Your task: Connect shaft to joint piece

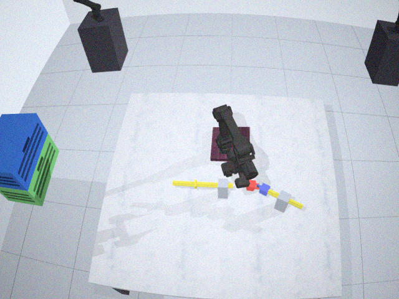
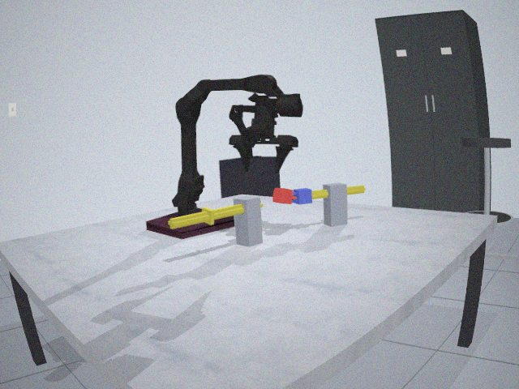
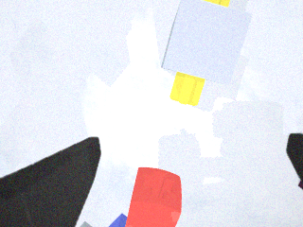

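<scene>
The red joint piece (image 1: 250, 185) (image 2: 282, 195) (image 3: 153, 203) hangs on the blue hinge part (image 1: 264, 189) (image 2: 302, 195) of the fixed yellow shaft (image 1: 295, 203) (image 2: 355, 190). Its free end faces the second shaft's side but looks tipped upward in the exterior view; its opening is not clearly visible. The second yellow shaft (image 1: 206, 184) (image 2: 190, 219) (image 3: 187, 89) runs through its grey block (image 1: 222, 189) (image 2: 248, 221) (image 3: 205, 43), its near end short of the red piece with a gap between. My gripper (image 2: 263, 170) (image 3: 190, 144) is open and empty, pointing down above the red piece.
The fixed shaft's grey block (image 1: 281, 202) (image 2: 335, 205) stands at the right. A collar (image 1: 195, 184) (image 2: 209, 216) sits on the second shaft, left of its block. The arm's dark red base plate (image 1: 219, 156) (image 2: 165, 229) is behind the shafts on the table (image 1: 199, 257) (image 2: 268, 301).
</scene>
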